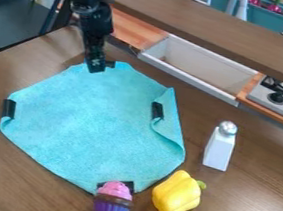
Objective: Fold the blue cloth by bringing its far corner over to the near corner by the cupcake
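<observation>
Desk (pixel 262 172): brown wood
Cloth (pixel 94 125): turquoise, near yellow pepper (pixel 177 195)
Gripper (pixel 96 67): at cloth's far corner; we cannot tell if open or closed

Right at the far corner of the turquoise cloth (pixel 94 125), with the gripper (pixel 96 68)!
Down front, near a toy cupcake (pixel 112 210) and yellow pepper (pixel 176 195); behind, past a white shaker (pixel 219 150).

arm (pixel 91 11): black | jointed segments | small white markings near tip | dark cables
</observation>
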Controlling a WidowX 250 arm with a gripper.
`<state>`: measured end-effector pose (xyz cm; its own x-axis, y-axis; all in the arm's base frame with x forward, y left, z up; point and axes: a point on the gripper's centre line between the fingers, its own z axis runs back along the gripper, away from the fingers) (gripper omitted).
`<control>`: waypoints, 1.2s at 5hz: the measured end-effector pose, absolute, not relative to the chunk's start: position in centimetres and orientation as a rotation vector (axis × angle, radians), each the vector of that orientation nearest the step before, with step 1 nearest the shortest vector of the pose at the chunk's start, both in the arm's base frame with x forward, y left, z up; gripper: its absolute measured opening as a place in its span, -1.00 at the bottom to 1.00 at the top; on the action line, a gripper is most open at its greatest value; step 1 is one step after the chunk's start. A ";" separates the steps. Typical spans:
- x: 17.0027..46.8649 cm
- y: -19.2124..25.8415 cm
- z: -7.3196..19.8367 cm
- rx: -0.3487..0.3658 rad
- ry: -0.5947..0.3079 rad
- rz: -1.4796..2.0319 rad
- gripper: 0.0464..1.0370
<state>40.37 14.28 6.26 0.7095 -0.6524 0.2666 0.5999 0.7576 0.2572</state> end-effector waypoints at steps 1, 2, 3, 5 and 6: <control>40.9 14.7 5.9 0.172 -0.353 -0.715 0.93; 41.3 15.0 5.3 0.188 -0.354 -0.722 0.93; 42.2 15.4 5.6 0.207 -0.369 -0.716 0.93; 44.3 16.3 5.3 0.211 -0.362 -0.686 0.93; 45.4 16.7 5.1 0.208 -0.356 -0.668 0.93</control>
